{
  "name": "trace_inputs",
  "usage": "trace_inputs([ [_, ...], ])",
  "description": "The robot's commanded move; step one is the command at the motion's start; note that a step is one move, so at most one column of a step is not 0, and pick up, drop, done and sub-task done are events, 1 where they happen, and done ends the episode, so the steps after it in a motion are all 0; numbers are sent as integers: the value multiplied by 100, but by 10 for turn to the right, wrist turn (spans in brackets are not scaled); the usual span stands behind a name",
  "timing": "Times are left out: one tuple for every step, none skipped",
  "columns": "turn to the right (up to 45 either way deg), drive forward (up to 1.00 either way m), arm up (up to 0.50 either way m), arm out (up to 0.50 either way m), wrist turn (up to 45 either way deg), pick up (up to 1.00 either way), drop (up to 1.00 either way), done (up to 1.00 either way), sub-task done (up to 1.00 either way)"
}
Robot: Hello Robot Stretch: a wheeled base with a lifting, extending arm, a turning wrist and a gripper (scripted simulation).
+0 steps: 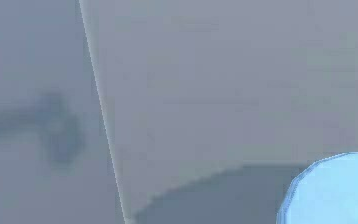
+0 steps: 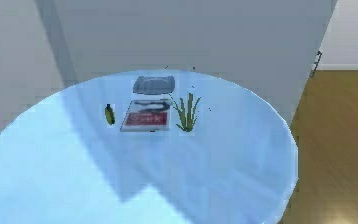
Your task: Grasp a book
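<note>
A round pale blue table (image 2: pixel 67 160) spans the arm side view. On its far part lies a flat red book (image 2: pixel 146 117) with a dark curled mark on its cover. Just behind it lies a flat grey item (image 2: pixel 154 84), perhaps a second book. In the forward view's lower right corner is the pale blue table edge (image 1: pixel 332 195).
A small green plant (image 2: pixel 187 111) stands right of the red book. A small yellow-and-dark object (image 2: pixel 109 114) stands left of it. Grey walls (image 1: pixel 217 80) stand close ahead and behind the table. Wooden floor (image 2: pixel 332 130) lies at the arm side view's right.
</note>
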Motion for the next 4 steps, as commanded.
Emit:
trace_inputs([
  [0, 0, 50, 0, 0, 0, 0, 0, 0],
  [0, 0, 38, 0, 0, 0, 0, 0, 0],
  [0, 0, 0, 50, 0, 0, 0, 0, 0],
  [0, 0, 0, 0, 450, 0, 0, 0, 0],
])
